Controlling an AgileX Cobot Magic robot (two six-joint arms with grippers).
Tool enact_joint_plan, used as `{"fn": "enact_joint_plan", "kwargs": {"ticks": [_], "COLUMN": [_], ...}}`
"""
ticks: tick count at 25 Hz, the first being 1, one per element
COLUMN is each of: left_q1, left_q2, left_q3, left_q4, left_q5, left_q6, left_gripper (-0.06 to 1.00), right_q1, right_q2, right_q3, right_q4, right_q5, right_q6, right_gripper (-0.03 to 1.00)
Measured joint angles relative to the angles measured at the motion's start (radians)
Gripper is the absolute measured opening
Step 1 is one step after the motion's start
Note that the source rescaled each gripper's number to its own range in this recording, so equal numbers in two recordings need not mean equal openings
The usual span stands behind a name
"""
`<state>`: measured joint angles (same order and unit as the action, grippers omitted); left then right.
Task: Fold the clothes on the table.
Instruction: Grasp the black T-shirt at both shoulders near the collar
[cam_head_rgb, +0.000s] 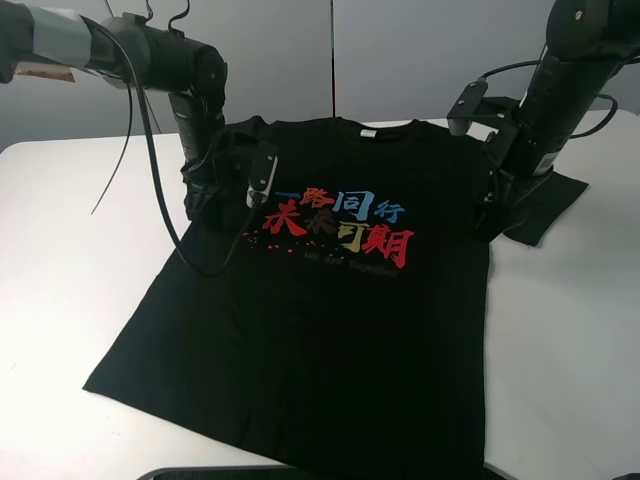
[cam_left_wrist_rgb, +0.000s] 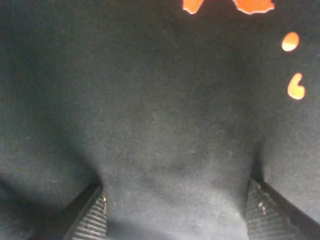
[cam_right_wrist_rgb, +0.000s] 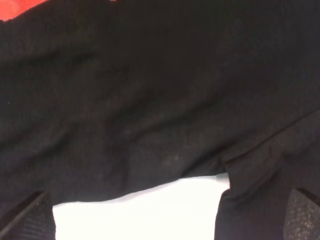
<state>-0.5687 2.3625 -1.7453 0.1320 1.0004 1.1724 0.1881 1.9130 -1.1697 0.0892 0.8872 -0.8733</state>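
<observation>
The black T-shirt (cam_head_rgb: 330, 320) lies flat and chest up on the white table (cam_head_rgb: 60, 250), with its red, blue and yellow characters (cam_head_rgb: 340, 215) showing. My left gripper (cam_head_rgb: 215, 210) is down on the shirt's left shoulder area. In the left wrist view (cam_left_wrist_rgb: 175, 215) its jaws stand wide apart, with the cloth (cam_left_wrist_rgb: 160, 125) bulging between them. My right gripper (cam_head_rgb: 490, 222) is above the right armpit beside the sleeve (cam_head_rgb: 550, 200). In the right wrist view (cam_right_wrist_rgb: 167, 215) it is open over the shirt's edge (cam_right_wrist_rgb: 150, 90), and bare table (cam_right_wrist_rgb: 140, 210) shows between the fingers.
A black cable (cam_head_rgb: 165, 225) from the left arm loops down over the table and the shirt's left side. A dark object (cam_head_rgb: 210, 472) shows at the table's front edge. White tabletop lies left and right of the shirt.
</observation>
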Motion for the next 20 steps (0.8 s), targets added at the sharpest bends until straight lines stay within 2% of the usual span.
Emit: {"fn": "enact_joint_plan", "kwargs": {"ticks": [5, 11, 20], "left_q1": [0.0, 0.0, 0.0], "left_q2": [-0.002, -0.002, -0.002], "left_q3": [0.0, 0.002, 0.002], "left_q4": [0.002, 0.002, 0.0], "left_q5": [-0.002, -0.002, -0.002], "left_q6": [-0.003, -0.014, -0.018], "left_gripper": [0.75, 0.55, 0.52], "right_q1": [0.0, 0.0, 0.0], "right_q2": [0.0, 0.0, 0.0], "right_q3": [0.0, 0.0, 0.0], "right_q4": [0.002, 0.011, 0.026], "right_q5": [0.0, 0.0, 0.0], "right_q6": [0.0, 0.0, -0.002], "right_gripper": [0.98, 0.98, 0.98]}}
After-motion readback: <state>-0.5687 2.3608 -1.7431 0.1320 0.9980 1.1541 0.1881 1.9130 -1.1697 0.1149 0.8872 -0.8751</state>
